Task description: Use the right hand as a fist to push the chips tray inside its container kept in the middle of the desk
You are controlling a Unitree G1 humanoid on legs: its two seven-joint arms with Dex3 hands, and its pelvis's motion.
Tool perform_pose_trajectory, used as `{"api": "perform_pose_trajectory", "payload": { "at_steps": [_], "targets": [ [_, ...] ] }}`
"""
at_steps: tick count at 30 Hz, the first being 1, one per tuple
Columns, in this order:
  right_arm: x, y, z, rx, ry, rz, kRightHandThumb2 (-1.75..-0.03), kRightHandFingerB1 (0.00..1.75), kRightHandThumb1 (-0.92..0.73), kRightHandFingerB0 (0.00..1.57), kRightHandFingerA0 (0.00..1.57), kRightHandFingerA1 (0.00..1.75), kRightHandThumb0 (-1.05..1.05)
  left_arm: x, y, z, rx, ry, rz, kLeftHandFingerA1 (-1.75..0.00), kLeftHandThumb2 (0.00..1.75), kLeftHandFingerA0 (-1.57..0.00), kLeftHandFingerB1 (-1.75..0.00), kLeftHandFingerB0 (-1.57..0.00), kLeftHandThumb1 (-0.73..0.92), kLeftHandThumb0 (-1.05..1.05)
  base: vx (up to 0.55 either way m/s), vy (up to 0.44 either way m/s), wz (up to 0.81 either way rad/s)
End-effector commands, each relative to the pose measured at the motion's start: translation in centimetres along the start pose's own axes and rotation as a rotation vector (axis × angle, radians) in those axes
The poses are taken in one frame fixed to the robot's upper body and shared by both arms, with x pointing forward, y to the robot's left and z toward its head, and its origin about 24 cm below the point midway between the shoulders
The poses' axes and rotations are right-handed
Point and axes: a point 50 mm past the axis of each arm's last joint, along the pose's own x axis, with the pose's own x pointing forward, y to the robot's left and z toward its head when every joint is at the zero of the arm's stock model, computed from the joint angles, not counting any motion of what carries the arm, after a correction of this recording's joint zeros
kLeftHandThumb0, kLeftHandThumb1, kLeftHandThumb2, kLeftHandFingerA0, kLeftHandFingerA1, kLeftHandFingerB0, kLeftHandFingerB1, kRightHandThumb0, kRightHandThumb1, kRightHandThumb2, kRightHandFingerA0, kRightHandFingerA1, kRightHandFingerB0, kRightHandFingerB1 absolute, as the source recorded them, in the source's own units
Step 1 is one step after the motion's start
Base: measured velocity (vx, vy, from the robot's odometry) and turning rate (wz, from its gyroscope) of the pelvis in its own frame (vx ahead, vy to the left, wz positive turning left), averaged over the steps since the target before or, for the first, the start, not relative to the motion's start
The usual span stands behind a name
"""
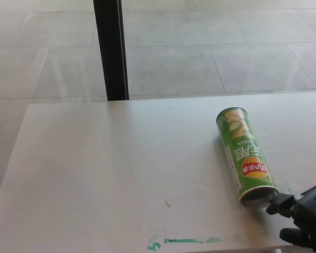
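A green chips can (pixel 245 155) lies on its side on the white desk (pixel 121 168), right of centre, its open mouth (pixel 256 195) pointing towards me. The clear tray shows only as a grey sliver inside that mouth. My black right hand (pixel 303 219) comes in at the bottom right corner, curled shut like a fist. Its foremost knuckle (pixel 278 203) presses against the rim of the mouth. My left hand does not show.
Green marker smears (pixel 181 241) run along the desk's front edge. A black vertical post (pixel 111 50) stands behind the desk, with pale floor tiles beyond it. The desk's front edge lies just below my right hand.
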Motion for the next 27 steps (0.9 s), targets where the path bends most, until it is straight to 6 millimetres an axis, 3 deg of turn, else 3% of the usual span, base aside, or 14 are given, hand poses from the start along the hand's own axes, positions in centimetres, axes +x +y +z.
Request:
{"api": "perform_pose_trajectory", "payload": {
  "at_steps": [1,2,3,4,5,8,9,10,11,15,19,20,21,27],
  "targets": [
    [0.4,-0.7,-1.1,-0.021,0.077,-0.026,-0.72,0.47,-0.86,0.38,0.87,1.61,-0.69,-0.1,0.4,0.2,0.005,-0.012,0.009,-1.27,1.47,-0.83,-0.76,-0.01,0.68,-0.91,0.00,0.000,0.00],
    [0.5,-0.6,-1.0,-0.020,0.082,-0.024,-0.72,0.47,-0.86,0.37,0.85,1.63,-0.69,-0.1,0.3,0.2,0.005,-0.010,0.011,-1.36,1.03,-0.64,-1.10,-0.38,0.85,-1.05,0.00,0.000,0.00],
    [0.6,-0.6,-0.9,-0.017,0.090,-0.017,-0.74,0.44,-0.87,0.35,0.85,1.62,-0.71,-0.1,0.4,0.2,0.015,-0.005,0.013,-1.34,1.04,-0.58,-1.09,-0.37,0.86,-1.05,0.00,0.000,0.00],
    [0.8,-0.5,-0.8,-0.014,0.096,-0.013,-0.73,0.44,-0.86,0.37,0.85,1.60,-0.71,-0.1,0.5,0.1,0.005,-0.003,0.013,-1.19,1.46,-0.74,-0.74,0.00,0.68,-0.84,0.00,0.000,0.00],
    [0.9,-0.5,-0.6,0.000,0.098,-0.014,-0.73,0.45,-0.89,0.37,0.83,1.61,-0.70,-0.1,0.5,0.1,-0.005,-0.007,0.012,-1.34,1.43,-0.97,-0.77,0.00,0.62,-0.89,0.00,0.000,0.00],
    [1.2,-0.5,0.1,0.029,0.102,-0.025,-0.73,0.44,-0.87,0.36,0.83,1.64,-0.70,-0.1,0.4,0.1,0.000,-0.012,0.009,-1.31,1.46,-0.92,-0.76,0.00,0.67,-0.88,0.00,0.000,0.00],
    [1.3,-0.4,0.2,0.028,0.100,-0.021,-0.74,0.44,-0.88,0.35,0.83,1.63,-0.72,-0.1,0.4,0.1,-0.001,-0.011,0.011,-1.38,1.02,-0.64,-1.11,-0.36,0.85,-1.05,0.00,0.000,0.00],
    [1.4,-0.4,0.2,0.028,0.101,-0.021,-0.74,0.44,-0.88,0.35,0.83,1.63,-0.72,-0.1,0.4,0.1,-0.002,-0.011,0.011,-1.38,1.02,-0.64,-1.11,-0.36,0.85,-1.05,0.00,0.000,0.00],
    [1.6,-0.3,0.6,0.037,0.096,-0.020,-0.73,0.46,-0.88,0.35,0.84,1.63,-0.70,-0.1,0.4,0.1,-0.016,0.003,0.013,-1.23,1.42,-0.84,-0.73,0.00,0.64,-0.81,0.00,0.000,0.00],
    [2.0,-0.1,0.9,0.043,0.098,-0.032,-0.75,0.46,-0.88,0.33,0.85,1.63,-0.72,-0.1,0.4,0.0,-0.039,-0.004,0.010,-1.34,1.39,-1.05,-0.74,0.00,0.58,-0.82,0.00,0.000,0.00],
    [1.8,0.0,0.9,0.058,0.101,-0.016,-0.75,0.46,-0.91,0.34,0.82,1.64,-0.73,-0.1,0.4,0.1,-0.019,-0.004,0.011,-1.23,1.41,-0.82,-0.74,0.00,0.61,-0.84,0.00,0.000,0.00],
    [1.8,0.0,0.9,0.057,0.105,0.002,-0.74,0.46,-0.91,0.34,0.81,1.64,-0.70,-0.1,0.4,0.0,0.000,-0.008,0.012,-1.32,0.98,-0.62,-1.05,-0.32,0.87,-1.05,0.00,0.000,0.00],
    [1.6,0.2,0.9,0.050,0.094,0.003,-0.75,0.47,-0.91,0.35,0.82,1.61,-0.72,-0.1,0.4,-0.2,0.002,-0.003,0.012,-1.24,1.44,-0.84,-0.74,0.00,0.64,-0.86,0.00,0.000,0.00],
    [0.9,-0.3,0.9,0.044,0.080,0.048,-0.74,0.47,-0.91,0.40,0.85,1.60,-0.70,-0.1,0.5,-0.3,-0.027,0.008,0.021,-1.31,1.46,-0.96,-0.75,-0.01,0.68,-0.87,0.00,0.000,0.00]
  ]
}}
